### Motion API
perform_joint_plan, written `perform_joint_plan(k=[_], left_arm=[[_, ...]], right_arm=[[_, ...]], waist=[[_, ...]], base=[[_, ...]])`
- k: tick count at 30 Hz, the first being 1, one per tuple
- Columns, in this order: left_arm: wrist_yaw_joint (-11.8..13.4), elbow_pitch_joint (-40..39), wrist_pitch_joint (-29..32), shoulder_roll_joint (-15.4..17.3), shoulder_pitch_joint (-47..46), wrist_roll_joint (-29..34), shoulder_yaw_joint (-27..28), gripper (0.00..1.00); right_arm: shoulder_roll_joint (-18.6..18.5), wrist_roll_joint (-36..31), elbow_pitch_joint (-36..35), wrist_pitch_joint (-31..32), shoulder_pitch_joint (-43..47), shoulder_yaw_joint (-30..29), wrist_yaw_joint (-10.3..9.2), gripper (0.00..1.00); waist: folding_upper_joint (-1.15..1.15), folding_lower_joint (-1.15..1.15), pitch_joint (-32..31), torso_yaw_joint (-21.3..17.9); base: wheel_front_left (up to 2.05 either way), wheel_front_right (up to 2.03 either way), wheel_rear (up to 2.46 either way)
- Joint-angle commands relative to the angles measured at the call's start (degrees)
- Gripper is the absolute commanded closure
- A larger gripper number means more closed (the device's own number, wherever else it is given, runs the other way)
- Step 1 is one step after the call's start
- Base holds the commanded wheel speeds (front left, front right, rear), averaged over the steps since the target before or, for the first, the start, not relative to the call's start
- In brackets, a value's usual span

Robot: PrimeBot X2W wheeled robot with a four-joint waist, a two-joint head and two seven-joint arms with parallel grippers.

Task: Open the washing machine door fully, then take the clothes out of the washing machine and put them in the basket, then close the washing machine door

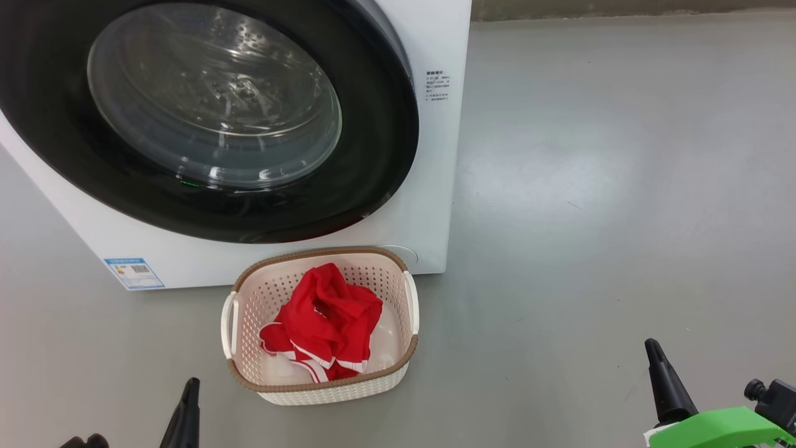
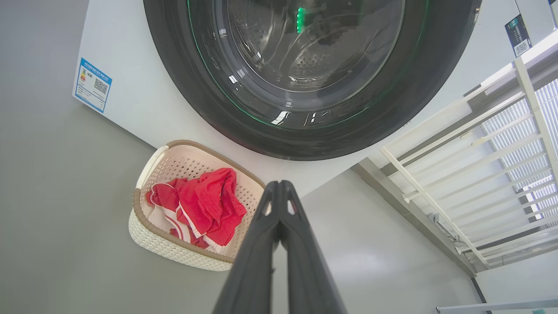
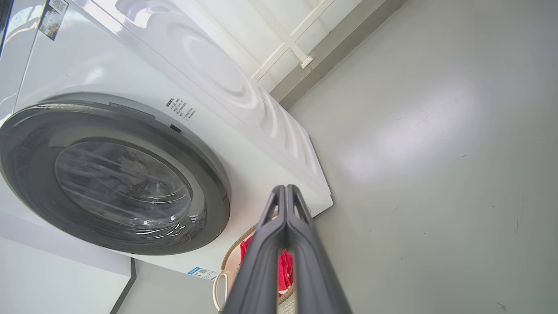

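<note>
The washing machine door (image 1: 385,155) sits closed, flat against the front of the washing machine (image 1: 438,205). The clothes (image 1: 326,317), a crumpled red bundle, lie inside the basket (image 1: 336,391), which stands on the floor (image 1: 591,218) just in front of the machine. The left gripper (image 1: 193,382) hangs low near the basket's left side, and the right gripper (image 1: 650,343) is well apart to its right. Both point toward the machine, fingers pressed together, holding nothing.
</note>
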Motion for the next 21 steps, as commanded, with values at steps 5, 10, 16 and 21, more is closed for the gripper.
perform_joint_plan(k=[5,10,16,21], left_arm=[[0.0,-1.2,1.1,0.2,-2.9,-4.5,1.7,1.0],[0.0,-1.2,1.9,0.1,-3.3,-7.5,2.0,1.0],[0.0,-1.3,3.0,-0.1,-3.7,-11.0,2.2,1.0],[0.0,-1.3,3.8,-0.2,-4.0,-14.0,2.4,1.0]], right_arm=[[-1.2,4.2,-1.6,1.3,-3.0,-0.1,-0.02,1.0],[-1.3,7.1,-1.6,2.1,-3.5,-0.2,-0.02,1.0],[-1.4,10.5,-1.7,3.1,-4.1,-0.3,-0.03,1.0],[-1.4,13.4,-1.7,3.9,-4.6,-0.4,-0.03,1.0]], waist=[[0.0,0.0,-0.2,0.0],[0.0,0.0,-0.4,0.0],[0.0,0.0,-0.6,0.1],[0.0,0.0,-0.7,0.1]], base=[[0.0,0.0,0.0],[0.0,0.0,0.0],[0.0,0.0,0.0],[0.0,0.0,0.0]])
